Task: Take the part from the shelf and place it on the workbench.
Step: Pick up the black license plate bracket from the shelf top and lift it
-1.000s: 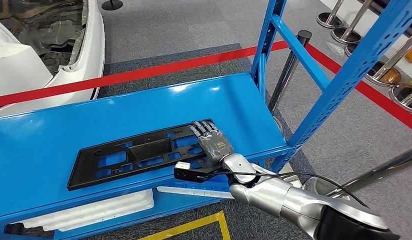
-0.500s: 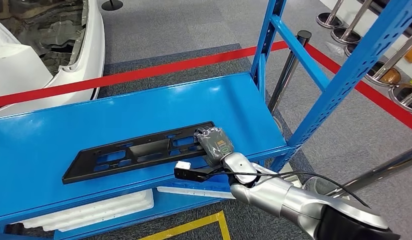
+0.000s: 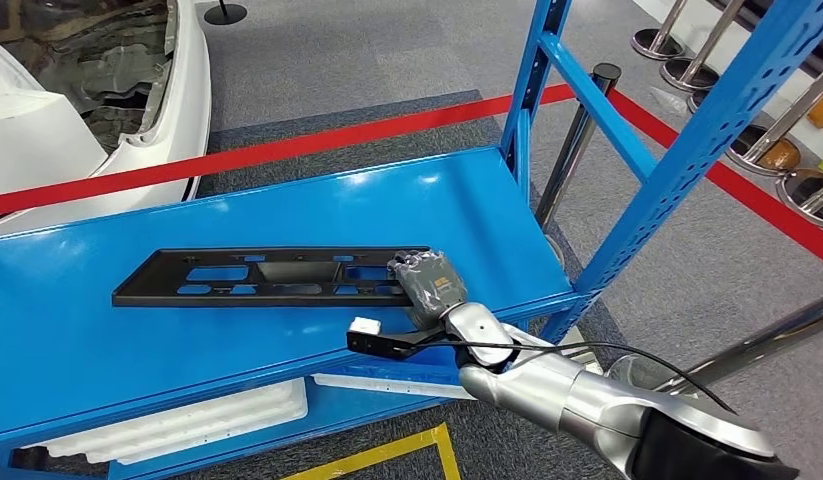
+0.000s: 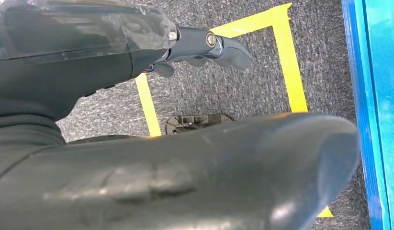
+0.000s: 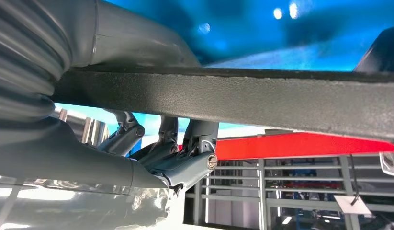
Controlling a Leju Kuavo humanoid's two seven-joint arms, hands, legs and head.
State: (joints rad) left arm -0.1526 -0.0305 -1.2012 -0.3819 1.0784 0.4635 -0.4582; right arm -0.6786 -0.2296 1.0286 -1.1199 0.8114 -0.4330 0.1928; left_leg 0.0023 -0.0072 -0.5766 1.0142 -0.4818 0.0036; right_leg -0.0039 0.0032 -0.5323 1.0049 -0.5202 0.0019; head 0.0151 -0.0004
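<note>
Head view: the right hand grips the right end of the black plastic part, fingers curled over its edge, above the blue shelf deck. Bare deck lies on every side of the part; a blue upright stands well to the right. Compared with a second ago, the part's left end has swung away from the shelf's front edge and the fingers, then flat, have closed. Its long axis now runs left-right, at a slant to the front edge.

Left wrist view: the left hand hangs over grey carpet and yellow floor tape; it is open.

Right wrist view: the part's rim crosses the frame, clamped between thumb and fingers.
</note>
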